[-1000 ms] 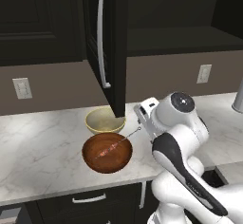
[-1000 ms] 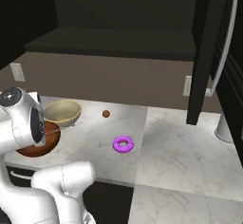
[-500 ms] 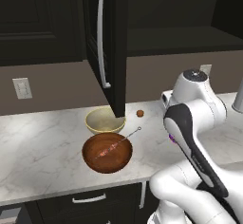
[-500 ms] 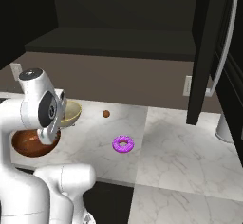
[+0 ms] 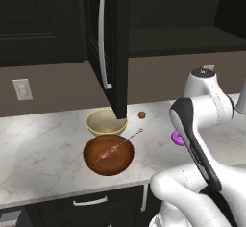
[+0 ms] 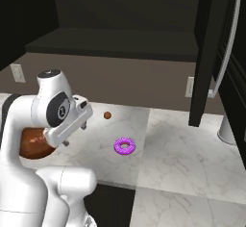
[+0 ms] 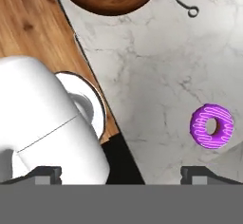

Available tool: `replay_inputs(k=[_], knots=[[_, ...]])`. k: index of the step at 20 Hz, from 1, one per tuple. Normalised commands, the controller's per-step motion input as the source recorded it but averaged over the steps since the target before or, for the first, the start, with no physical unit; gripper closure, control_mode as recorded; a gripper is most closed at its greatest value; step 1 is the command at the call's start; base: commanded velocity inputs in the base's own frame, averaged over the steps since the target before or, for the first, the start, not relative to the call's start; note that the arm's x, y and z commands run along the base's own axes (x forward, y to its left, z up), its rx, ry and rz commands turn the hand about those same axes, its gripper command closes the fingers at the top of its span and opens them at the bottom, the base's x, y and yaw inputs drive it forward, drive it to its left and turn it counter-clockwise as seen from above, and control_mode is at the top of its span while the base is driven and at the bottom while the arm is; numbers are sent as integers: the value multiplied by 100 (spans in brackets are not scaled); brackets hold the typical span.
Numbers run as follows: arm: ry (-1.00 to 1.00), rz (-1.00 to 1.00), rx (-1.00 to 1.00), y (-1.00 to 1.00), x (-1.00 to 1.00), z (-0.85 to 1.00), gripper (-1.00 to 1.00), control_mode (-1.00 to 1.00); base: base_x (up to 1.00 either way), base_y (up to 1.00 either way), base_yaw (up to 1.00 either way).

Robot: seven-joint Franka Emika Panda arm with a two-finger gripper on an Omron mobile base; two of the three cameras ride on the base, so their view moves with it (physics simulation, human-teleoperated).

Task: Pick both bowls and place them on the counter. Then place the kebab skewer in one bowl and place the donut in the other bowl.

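The donut (image 7: 212, 126) lies flat on the counter (image 7: 142, 76), just above the right fingertip of the jaws (image 7: 121, 173) at about 1 o'clock, jaws wide apart and empty, with the kebab skewer (image 5: 115, 146) in the brown bowl (image 5: 108, 155) beside the cream bowl (image 5: 104, 121).

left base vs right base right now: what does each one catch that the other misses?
Left base alone: the cream-yellow bowl and the kebab skewer's looped end sticking out over the rim of the dark brown bowl.
Right base alone: the gripper, raised above the counter with nothing in it, and the whole donut.
Both: the counter, the brown bowl, the small brown ball, and the donut, though the arm covers most of it from the left.
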Motion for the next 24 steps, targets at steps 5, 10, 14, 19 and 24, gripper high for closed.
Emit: replay_inputs(k=[5, 10, 14, 19, 24], knots=[[-21, -47, 0, -40, 1, -32, -100, -100, 0, 0, 0], [-6, -46, 0, -33, 22, -35, -100, -100, 0, 0, 0], [1, -36, 0, -7, 51, -23, -100, -100, 0, 0, 0], [8, -25, 7, -21, 40, -20, -100, -100, 0, 0, 0], [6, -16, 11, -22, 34, -26, -100, -100, 0, 0, 0]])
